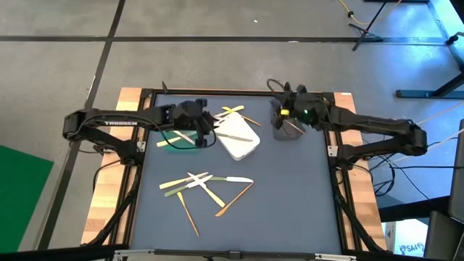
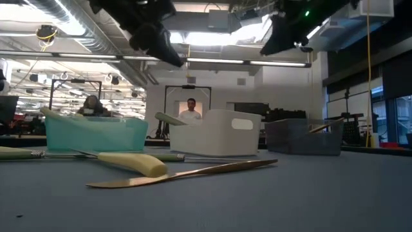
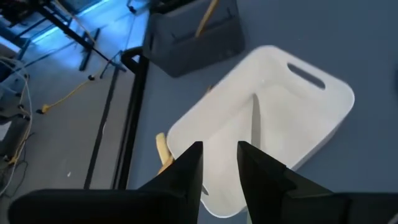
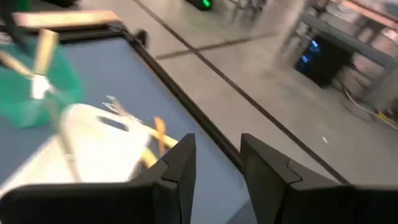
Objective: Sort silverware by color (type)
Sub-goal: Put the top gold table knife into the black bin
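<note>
The silverware [image 1: 206,187] lies scattered in front of the white bin [image 1: 238,136], with bare tabletop [image 1: 290,203] around it. Beside that bin stand a green bin [image 1: 177,139] and a grey bin [image 1: 288,127]. The left pincer [image 3: 219,165] hovers over the white bin, the right pincer [image 4: 217,163] over the grey one, both slightly spread and empty.

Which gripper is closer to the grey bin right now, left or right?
Right. The right gripper hangs just above the grey bin. The left gripper is farther off, over the gap between the green bin and the white bin.
</note>
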### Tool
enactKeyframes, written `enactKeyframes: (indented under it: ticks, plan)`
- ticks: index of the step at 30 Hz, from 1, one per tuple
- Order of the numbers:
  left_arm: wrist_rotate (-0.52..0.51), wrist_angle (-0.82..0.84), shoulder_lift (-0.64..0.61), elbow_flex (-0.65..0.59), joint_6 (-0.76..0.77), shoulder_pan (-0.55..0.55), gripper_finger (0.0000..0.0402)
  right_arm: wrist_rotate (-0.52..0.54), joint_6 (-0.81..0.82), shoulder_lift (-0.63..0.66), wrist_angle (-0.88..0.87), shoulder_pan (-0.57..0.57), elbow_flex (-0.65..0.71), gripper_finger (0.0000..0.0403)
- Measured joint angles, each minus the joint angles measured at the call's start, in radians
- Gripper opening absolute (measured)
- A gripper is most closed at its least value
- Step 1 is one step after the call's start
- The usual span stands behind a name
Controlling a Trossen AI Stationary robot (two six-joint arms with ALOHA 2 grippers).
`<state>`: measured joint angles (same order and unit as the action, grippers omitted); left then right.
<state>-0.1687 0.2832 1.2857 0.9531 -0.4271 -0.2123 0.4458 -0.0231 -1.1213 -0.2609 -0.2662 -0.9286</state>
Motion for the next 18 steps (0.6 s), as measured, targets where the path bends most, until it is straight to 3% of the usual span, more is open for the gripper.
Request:
enactKeyframes:
  ticks: [7,18]
  plan:
    - [-0.005,-0.003,-0.015,0.000,0.060,0.000,0.0093,-0.257,-0.003,-0.114,0.107,-0.180,-0.004,0.0117]
    - [-0.006,-0.004,-0.015,0.000,0.062,-0.023,0.0093,-0.377,0.026,-0.422,-0.083,-0.300,-0.261,0.0117]
